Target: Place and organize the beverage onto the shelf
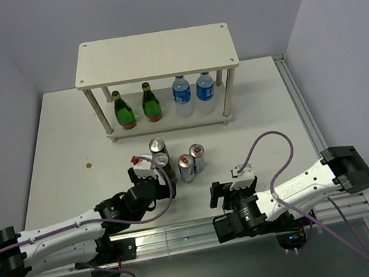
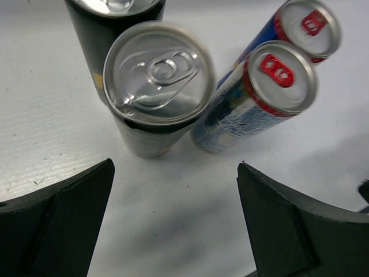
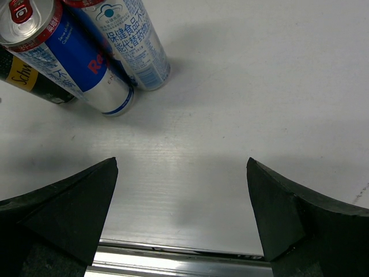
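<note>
One shelf (image 1: 153, 53) holds two green bottles (image 1: 123, 111) and two water bottles (image 1: 182, 95) on its lower board. Two black cans (image 1: 157, 147) and two slim blue cans (image 1: 187, 167) stand before it, just ahead of the wide, empty left gripper (image 2: 176, 173); the right gripper (image 3: 181, 164) is likewise wide and empty.

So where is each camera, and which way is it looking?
Top external: high behind the robot, looking down on the table, shelf, left arm and right arm.
Left wrist: on the left arm, looking down past the open left gripper at a black can and two slim cans.
Right wrist: on the right arm, looking down past the open right gripper at the table.
Shared: both wrists see the slim cans.
</note>
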`<action>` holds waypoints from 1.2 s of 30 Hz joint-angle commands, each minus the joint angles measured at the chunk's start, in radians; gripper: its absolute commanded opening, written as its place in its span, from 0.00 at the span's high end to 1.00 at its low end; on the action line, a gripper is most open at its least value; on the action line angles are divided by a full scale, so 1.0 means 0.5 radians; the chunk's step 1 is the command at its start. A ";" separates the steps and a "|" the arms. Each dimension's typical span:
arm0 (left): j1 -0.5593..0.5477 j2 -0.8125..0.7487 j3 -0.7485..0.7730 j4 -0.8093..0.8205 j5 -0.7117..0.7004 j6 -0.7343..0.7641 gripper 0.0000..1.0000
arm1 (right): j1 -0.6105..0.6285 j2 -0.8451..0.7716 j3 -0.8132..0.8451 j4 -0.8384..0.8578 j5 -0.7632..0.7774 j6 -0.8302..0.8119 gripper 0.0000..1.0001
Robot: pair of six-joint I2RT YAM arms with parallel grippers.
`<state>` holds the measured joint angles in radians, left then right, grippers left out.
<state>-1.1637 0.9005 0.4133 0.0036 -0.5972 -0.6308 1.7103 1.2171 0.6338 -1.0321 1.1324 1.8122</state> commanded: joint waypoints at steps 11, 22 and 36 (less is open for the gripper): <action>-0.017 0.788 0.035 0.716 -0.471 -0.168 0.05 | 0.012 0.002 -0.004 0.045 0.039 0.082 0.00; -0.010 1.037 0.091 1.011 -0.643 0.019 0.29 | 0.012 -0.035 -0.059 0.079 0.036 0.082 0.00; -0.185 0.529 0.520 -0.480 -0.793 -0.364 1.00 | 0.015 -0.127 -0.093 0.058 0.051 0.091 0.00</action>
<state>-1.2236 1.3132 0.5331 0.0483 -0.9043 -0.7124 1.7107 1.1824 0.6060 -1.0092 1.1275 1.8248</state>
